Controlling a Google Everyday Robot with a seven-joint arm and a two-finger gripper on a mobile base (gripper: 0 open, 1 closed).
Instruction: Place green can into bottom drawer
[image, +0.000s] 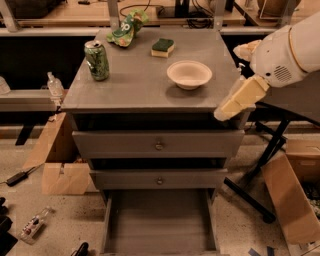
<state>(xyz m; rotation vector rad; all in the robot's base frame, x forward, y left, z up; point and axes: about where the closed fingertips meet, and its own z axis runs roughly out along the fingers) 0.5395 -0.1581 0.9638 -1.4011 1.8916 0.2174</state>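
The green can (97, 60) stands upright at the left of the grey cabinet top (135, 85). The bottom drawer (160, 220) is pulled open below, and its flat grey floor is bare. My arm reaches in from the upper right. Its cream-coloured end with the gripper (226, 110) hangs over the cabinet top's right front corner, far to the right of the can and holding nothing that I can see.
A white bowl (189, 74), a green-and-yellow sponge (163, 47) and a green-and-white snack bag (127, 27) lie on the top. The two upper drawers (158, 145) are shut. Cardboard boxes stand at left (62, 165) and right (292, 200). A black stand leg (250, 195) lies at right.
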